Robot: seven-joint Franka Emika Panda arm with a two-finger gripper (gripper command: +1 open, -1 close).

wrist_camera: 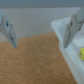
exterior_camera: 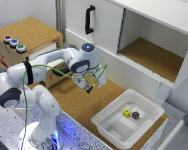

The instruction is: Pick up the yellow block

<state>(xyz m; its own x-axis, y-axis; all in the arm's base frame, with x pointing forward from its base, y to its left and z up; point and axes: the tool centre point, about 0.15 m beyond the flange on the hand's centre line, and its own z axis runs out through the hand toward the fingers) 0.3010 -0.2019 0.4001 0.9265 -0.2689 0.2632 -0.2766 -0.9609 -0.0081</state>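
The yellow block [exterior_camera: 126,113] is a tiny bright cube lying inside a white tray [exterior_camera: 110,125] on the cork table, right beside a dark brown block [exterior_camera: 136,115]. My gripper [exterior_camera: 88,87] hangs above the cork surface to the exterior view's left of the tray, well apart from the block. In the wrist view the gripper [wrist_camera: 40,37] is open and empty, with its fingers [wrist_camera: 9,31] spread wide over bare cork. The tray's corner [wrist_camera: 67,25] and a bit of the yellow block [wrist_camera: 81,51] show at the picture's edge.
A wooden box [exterior_camera: 31,30] with coloured buttons [exterior_camera: 14,43] stands at the back on the exterior view's left. A white cabinet [exterior_camera: 106,22] with a black handle [exterior_camera: 89,20] and an open cork-floored compartment [exterior_camera: 151,57] runs behind the table.
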